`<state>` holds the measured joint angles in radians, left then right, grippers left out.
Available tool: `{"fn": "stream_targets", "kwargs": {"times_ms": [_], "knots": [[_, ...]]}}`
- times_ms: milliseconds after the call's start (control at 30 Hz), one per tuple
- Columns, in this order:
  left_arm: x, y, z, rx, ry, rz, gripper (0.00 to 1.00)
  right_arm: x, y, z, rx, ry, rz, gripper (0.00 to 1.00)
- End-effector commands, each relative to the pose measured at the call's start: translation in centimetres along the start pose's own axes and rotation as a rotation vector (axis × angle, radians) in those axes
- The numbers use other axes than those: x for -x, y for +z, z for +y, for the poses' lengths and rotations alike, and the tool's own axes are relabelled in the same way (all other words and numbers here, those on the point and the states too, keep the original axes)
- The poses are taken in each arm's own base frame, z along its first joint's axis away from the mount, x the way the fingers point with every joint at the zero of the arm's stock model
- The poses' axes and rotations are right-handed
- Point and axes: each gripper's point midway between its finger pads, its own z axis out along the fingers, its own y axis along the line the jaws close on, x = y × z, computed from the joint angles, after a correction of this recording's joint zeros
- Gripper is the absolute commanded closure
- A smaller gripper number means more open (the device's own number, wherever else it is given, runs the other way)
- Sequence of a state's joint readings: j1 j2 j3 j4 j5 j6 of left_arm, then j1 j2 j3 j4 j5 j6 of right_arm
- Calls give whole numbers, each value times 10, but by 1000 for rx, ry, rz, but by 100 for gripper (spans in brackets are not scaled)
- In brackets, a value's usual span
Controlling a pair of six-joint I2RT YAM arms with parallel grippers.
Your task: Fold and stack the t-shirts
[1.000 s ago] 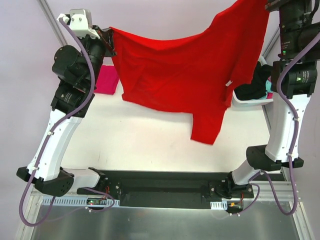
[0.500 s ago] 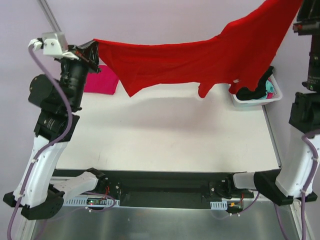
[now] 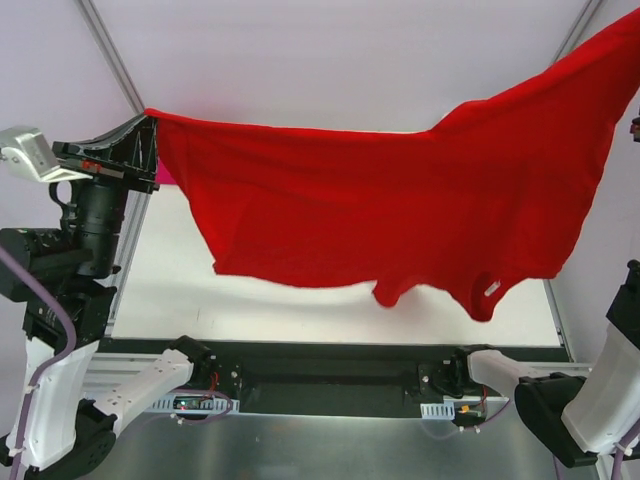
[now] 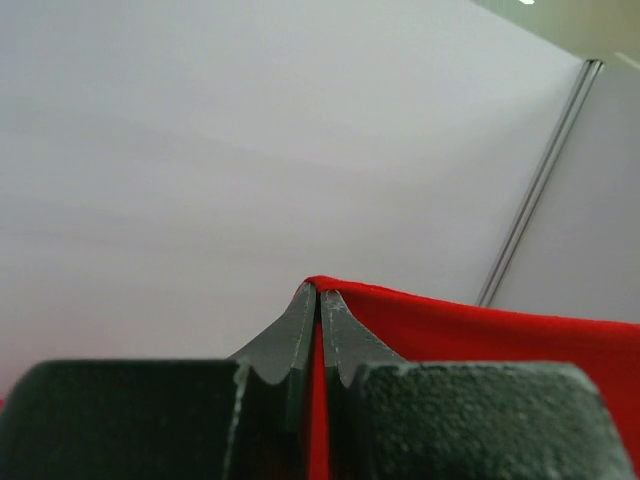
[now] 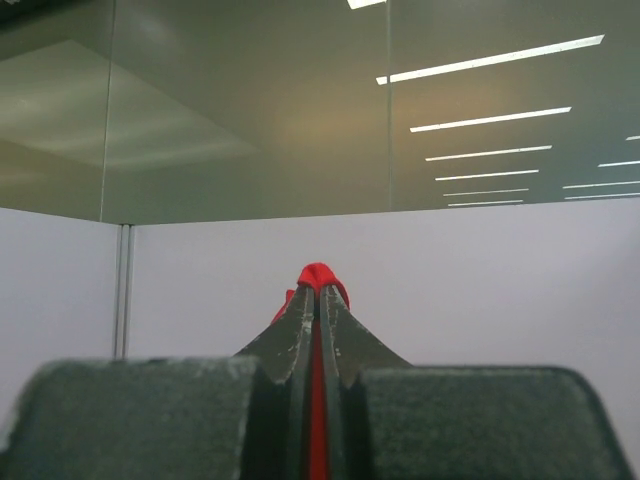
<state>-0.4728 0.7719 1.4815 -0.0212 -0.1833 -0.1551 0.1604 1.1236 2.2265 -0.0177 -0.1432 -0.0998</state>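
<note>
The large red t-shirt [image 3: 400,210] hangs spread wide in the air above the table, stretched between both arms. My left gripper [image 3: 148,125] is shut on its left corner; in the left wrist view the red cloth [image 4: 480,325] runs off to the right from my shut left gripper [image 4: 318,292]. My right gripper is out of the top view past the right edge; in the right wrist view it [image 5: 319,288] is shut on a small bunch of red cloth [image 5: 318,273]. A sliver of the magenta-pink shirt [image 3: 158,176] shows behind the red one. The other garments are hidden.
The white table [image 3: 180,290] lies below the hanging shirt. A black base rail [image 3: 330,380] runs along the near edge. Frame poles stand at the back left [image 3: 110,60] and back right [image 3: 575,30].
Both arms have swung outward and toward the camera, pulling the red shirt wide and taut. It now hides the pink shirt almost wholly and the basket at the right.
</note>
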Motion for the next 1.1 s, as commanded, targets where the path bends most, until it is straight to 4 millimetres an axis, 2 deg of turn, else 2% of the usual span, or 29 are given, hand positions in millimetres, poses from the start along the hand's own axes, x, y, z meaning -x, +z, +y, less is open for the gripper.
{"fn": "stream_targets", "kwargs": {"times_ms": [0, 33, 67, 133, 233, 267, 300, 367, 400, 433, 467, 500, 533, 600, 633, 667, 700, 733, 767, 800, 833, 867, 900, 933, 967, 1033, 1067], "knots": [[35, 3, -16, -50, -50, -60, 100, 16, 8, 2, 3, 30, -39, 99], [36, 6, -17, -51, -46, -57, 100, 13, 11, 1, 0, 34, -30, 99], [28, 14, -17, -46, -42, -34, 100, 6, 15, -1, -6, 34, -17, 99], [32, 20, -18, -44, -36, -37, 100, -7, 20, -6, -19, 37, 6, 99], [19, 33, -14, -20, -20, -10, 100, -44, 26, -16, -42, 35, 81, 99], [8, 39, -12, -8, -13, 11, 100, -59, 28, -19, -46, 33, 111, 99], [-3, 42, -8, 9, -7, 34, 100, -84, 28, -24, -57, 35, 161, 99], [-25, 50, 1, 52, 4, 71, 100, -115, 28, -30, -66, 32, 221, 99], [-45, 52, 6, 71, 11, 106, 100, -127, 27, -32, -71, 32, 243, 99], [-57, 58, 12, 97, 19, 117, 100, -154, 25, -37, -76, 27, 285, 99], [-68, 60, 14, 104, 25, 134, 100, -166, 24, -40, -81, 24, 303, 99], [-90, 64, 18, 111, 37, 157, 100, -184, 24, -45, -89, 19, 333, 99], [-91, 70, 19, 110, 42, 120, 100, -199, 23, -49, -92, -2, 351, 99], [-116, 82, 30, 134, 54, 134, 100, -218, 28, -54, -93, -18, 378, 99], [-128, 97, 33, 145, 46, 126, 100, -230, 37, -59, -89, -40, 385, 99], [-131, 106, 46, 180, 56, 109, 100, -235, 43, -61, -85, -43, 384, 99], [-127, 116, 47, 179, 49, 83, 100, -232, 52, -62, -79, -49, 353, 99], [-145, 133, 54, 181, 56, 101, 100, -258, 60, -69, -78, -46, 382, 99], [-146, 144, 62, 192, 58, 103, 100, -236, 74, -65, -60, -47, 323, 99], [-117, 160, 52, 158, 47, 52, 100, -237, 82, -65, -53, -46, 306, 99], [-134, 178, 57, 163, 56, 81, 100, -236, 89, -67, -51, -47, 289, 99], [-104, 190, 48, 142, 55, 30, 100, -237, 100, -70, -51, -38, 259, 99], [-100, 199, 43, 116, 64, 26, 100, -239, 103, -73, -56, -33, 250, 99], [-111, 213, 43, 107, 69, 45, 100, -235, 107, -79, -64, -34, 214, 99], [-78, 221, 32, 82, 65, -17, 100, -234, 109, -81, -68, -31, 200, 99], [-84, 234, 27, 54, 74, 8, 100, -224, 111, -83, -65, -30, 163, 99], [-65, 234, 20, 36, 71, -30, 100, -209, 110, -79, -58, -35, 137, 99]]}}
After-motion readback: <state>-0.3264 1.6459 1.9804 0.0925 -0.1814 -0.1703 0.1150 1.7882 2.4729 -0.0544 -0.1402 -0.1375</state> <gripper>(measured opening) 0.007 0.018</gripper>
